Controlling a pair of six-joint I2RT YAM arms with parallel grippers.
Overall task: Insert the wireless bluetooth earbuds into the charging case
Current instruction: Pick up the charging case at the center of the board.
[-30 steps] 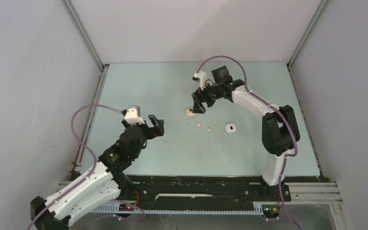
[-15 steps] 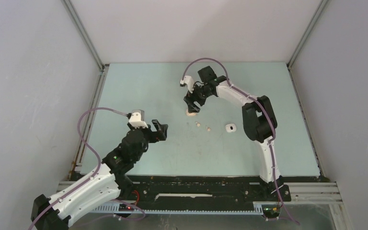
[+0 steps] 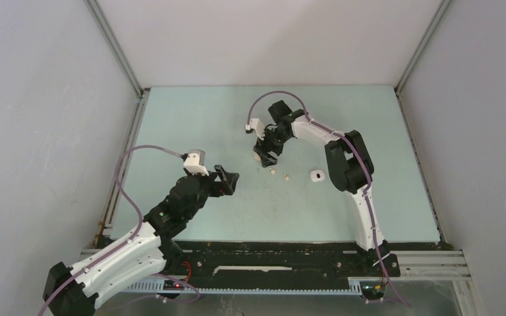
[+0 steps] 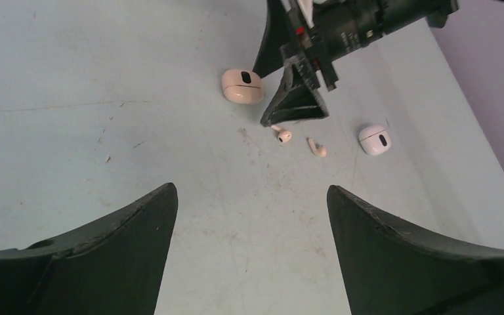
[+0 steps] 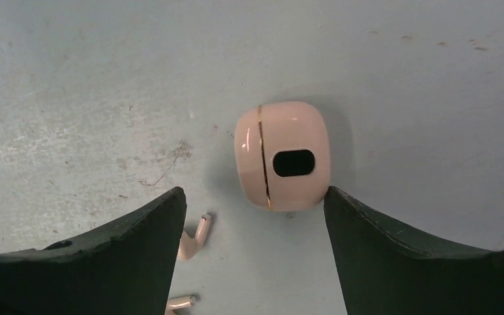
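Observation:
A closed tan charging case [image 5: 282, 155] with a dark oval mark lies on the pale table. My right gripper [image 5: 254, 191] stands open just short of it, the right fingertip [image 5: 338, 200] almost against the case's corner. Two tan earbuds lie loose: one [image 5: 192, 239] by the left finger, another [image 5: 182, 303] nearer. The left wrist view shows the tan case [image 4: 243, 86], both earbuds [image 4: 284, 136] [image 4: 317, 148] and a white charging case [image 4: 375, 140]. My left gripper [image 4: 251, 190] hangs open and empty, well short of them. From above, the right gripper [image 3: 264, 157] partly hides the tan case.
The white case [image 3: 315, 175] lies right of the earbuds [image 3: 272, 172] [image 3: 287, 176]. The left gripper [image 3: 229, 181] is left of and nearer than them. Grey walls and metal rails [image 3: 126, 141] border the table [image 3: 191, 118].
My right gripper has come down over the tan case, its jaws a little narrower. The left arm has reached right toward the earbuds.

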